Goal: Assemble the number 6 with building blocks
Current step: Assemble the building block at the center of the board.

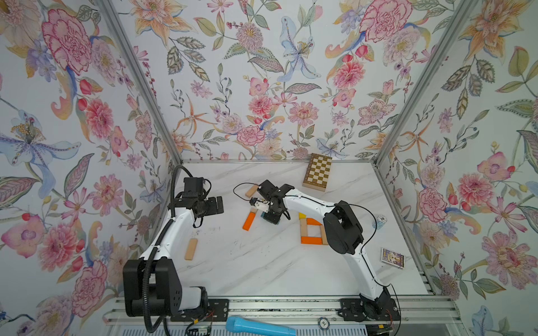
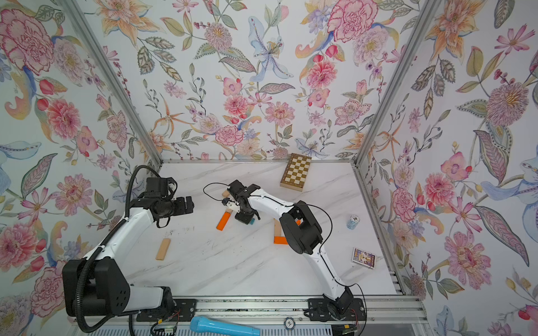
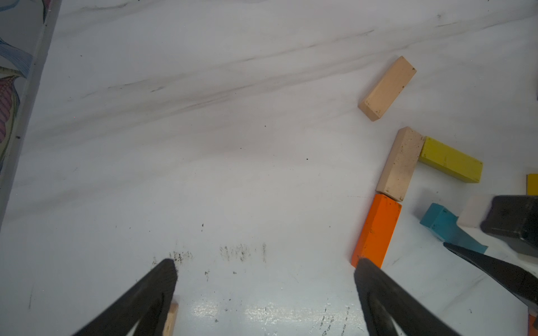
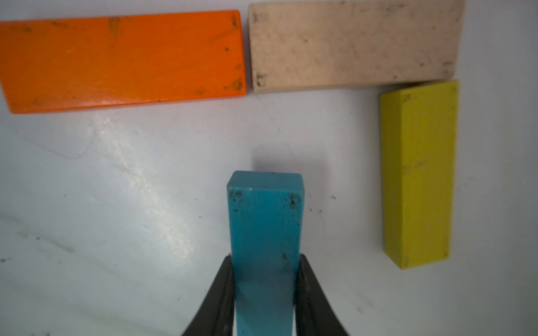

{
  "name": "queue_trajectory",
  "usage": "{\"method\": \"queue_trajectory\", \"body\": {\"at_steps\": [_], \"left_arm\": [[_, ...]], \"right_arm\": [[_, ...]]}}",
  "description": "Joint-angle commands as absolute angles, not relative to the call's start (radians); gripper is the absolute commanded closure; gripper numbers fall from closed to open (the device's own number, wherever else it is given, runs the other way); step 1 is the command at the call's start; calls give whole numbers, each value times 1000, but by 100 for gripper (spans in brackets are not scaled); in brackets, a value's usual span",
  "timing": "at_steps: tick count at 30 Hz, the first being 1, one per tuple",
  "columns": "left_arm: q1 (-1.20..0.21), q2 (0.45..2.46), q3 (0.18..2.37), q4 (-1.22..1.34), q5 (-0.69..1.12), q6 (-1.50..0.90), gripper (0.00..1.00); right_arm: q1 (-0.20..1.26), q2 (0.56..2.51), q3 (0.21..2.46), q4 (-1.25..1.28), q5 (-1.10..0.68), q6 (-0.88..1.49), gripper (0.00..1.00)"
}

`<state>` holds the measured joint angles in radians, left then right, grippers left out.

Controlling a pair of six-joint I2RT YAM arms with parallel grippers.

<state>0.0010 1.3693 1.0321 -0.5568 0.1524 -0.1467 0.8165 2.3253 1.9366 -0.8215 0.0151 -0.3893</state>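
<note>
Left claw [image 1: 217,205] is spread wide w/ nothing in it, hanging over bare table. A lone beige block [image 1: 191,249] lies nearer the robot's base, well apart from it. Next over, orange block [image 4: 122,58] and pale beige block [image 4: 355,43] sit end to end in a line, w/ yellow block [image 4: 419,174] meeting the beige one's side at a right angle. Right claw [image 4: 265,259] is clamped on the teal block [image 4: 266,221] around its middle, so only part of it sticks out ahead of the fingers, pointing at that line but not touching. Further right is a square loop of blocks [image 1: 310,240], partly hidden behind the right arm.
</note>
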Motion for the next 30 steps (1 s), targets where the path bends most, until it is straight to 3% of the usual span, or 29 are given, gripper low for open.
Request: {"method": "queue_trajectory", "body": {"at_steps": [1, 30], "left_arm": [[0, 1363, 1023, -547, 163, -155, 1], [1, 1330, 1003, -531, 173, -163, 1]], "right_arm": [[828, 2350, 1988, -870, 0, -405, 72], [860, 2405, 2042, -929, -103, -334, 70]]}}
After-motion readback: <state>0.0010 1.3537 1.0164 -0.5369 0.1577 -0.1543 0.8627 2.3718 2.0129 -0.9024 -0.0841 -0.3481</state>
